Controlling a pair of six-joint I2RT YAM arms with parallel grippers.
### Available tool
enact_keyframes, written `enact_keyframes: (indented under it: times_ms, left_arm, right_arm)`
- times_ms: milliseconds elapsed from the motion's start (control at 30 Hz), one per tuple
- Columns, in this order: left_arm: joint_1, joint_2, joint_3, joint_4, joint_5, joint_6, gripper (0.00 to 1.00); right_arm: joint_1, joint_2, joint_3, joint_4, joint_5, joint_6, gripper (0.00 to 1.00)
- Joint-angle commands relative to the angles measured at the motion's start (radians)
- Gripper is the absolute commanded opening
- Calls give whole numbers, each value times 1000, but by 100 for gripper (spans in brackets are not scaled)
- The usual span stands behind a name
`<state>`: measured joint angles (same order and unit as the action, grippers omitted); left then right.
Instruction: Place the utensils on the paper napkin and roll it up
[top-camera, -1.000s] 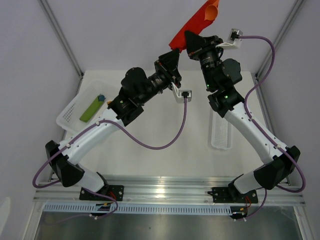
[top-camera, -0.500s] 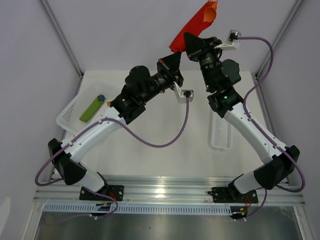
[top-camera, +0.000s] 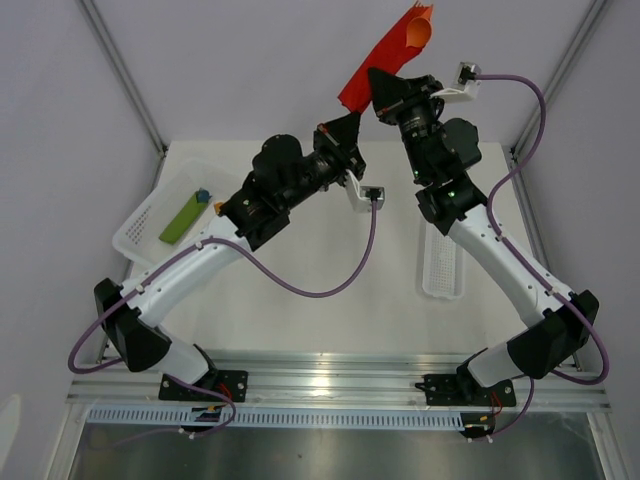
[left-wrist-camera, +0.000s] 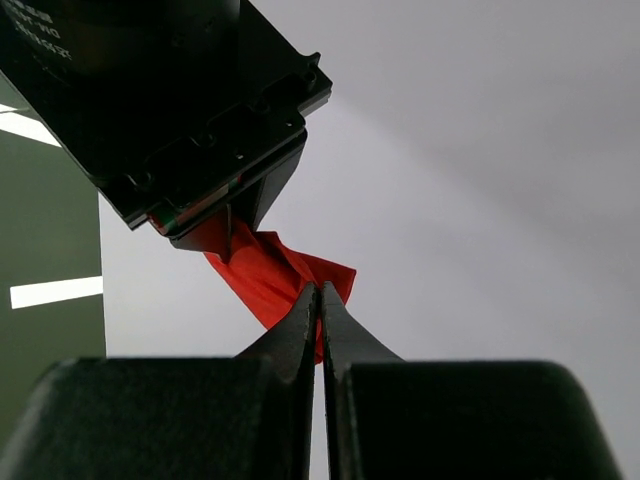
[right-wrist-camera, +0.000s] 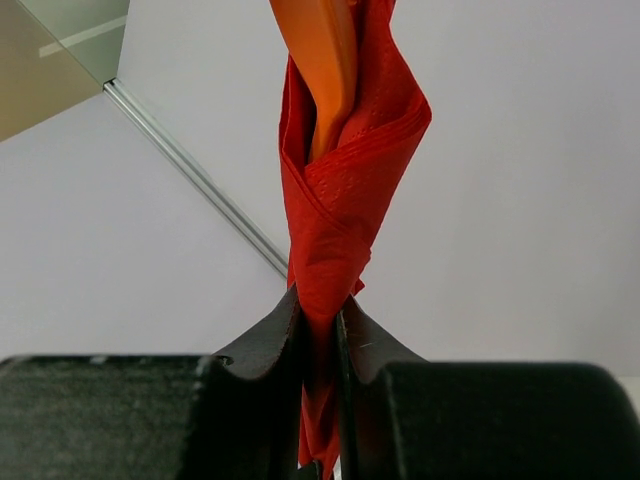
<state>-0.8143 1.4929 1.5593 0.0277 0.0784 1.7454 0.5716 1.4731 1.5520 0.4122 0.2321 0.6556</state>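
1. The paper napkin (right-wrist-camera: 345, 190) is off the table, up in the air at the far side, right of centre. It is twisted into a narrow red roll, with an orange utensil (right-wrist-camera: 322, 60) poking out of its upper end.
2. The right gripper (right-wrist-camera: 320, 310) is clamped on the roll's lower part, with only the paper's thickness between its fingers. We judge that this hold stops the wrap springing loose and the cutlery sliding out.
3. The left gripper (left-wrist-camera: 319, 300) sits just left of and below the right one. Its jaws are fully closed, with the tips at the napkin's loose lower end. We cannot tell whether a corner of paper is pinched between them.
4. We read that placement as meant to tighten or tuck the tail while the other arm steadies the roll.
5. We see one orange piece; how many are wrapped inside is hidden.
6. Below, the table (top-camera: 330, 300) bears a white basket (top-camera: 125, 235) at the left holding a green bar (top-camera: 180, 218), and a narrow white tray (top-camera: 440, 262) at the right. Both arms are well apart from them.
7. We judge the rolling nearly done, with the setting down yet to come.
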Motion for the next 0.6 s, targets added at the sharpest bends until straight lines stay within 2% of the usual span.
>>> enact_keyframes:
  times_ms: [0, 100, 133, 167, 200, 267, 333, 433, 533, 567]
  left_arm:
    - [-11, -34, -13, -84, -15, 12, 1]
    - [-11, -25, -19, -87, -28, 23, 1]
    - [-11, -25, -21, -81, -28, 25, 5]
    - [-11, -25, -21, -68, -25, 16, 31]
    - [-11, -25, -24, -55, -19, 5, 45]
    - [-11, -31, -28, -34, -12, -27, 64]
    - [-11, -37, -13, -32, -3, -70, 66]
    - [-11, -71, 17, -61, 18, -211, 64]
    - [-10, -131, 68, -176, 93, -526, 59]
    - [-5, -144, 80, -249, 137, -596, 58]
  right_arm:
    - [-19, -23, 19, 92, 15, 41, 0]
    - [-19, -27, 17, 96, 9, 45, 0]
    - [-19, -27, 17, 94, 7, 44, 0]
    - [-21, -25, 19, 96, 3, 38, 0]
    - [-22, -25, 16, 94, -7, 30, 0]
    - [-35, -27, 0, 88, -4, 22, 0]
    - [-50, -31, -38, 109, -23, 12, 0]
    - [-101, -25, -66, 157, -130, -36, 0]
    - [-156, -26, -89, 184, -233, -172, 0]
    - [-168, -28, -102, 197, -322, -212, 0]
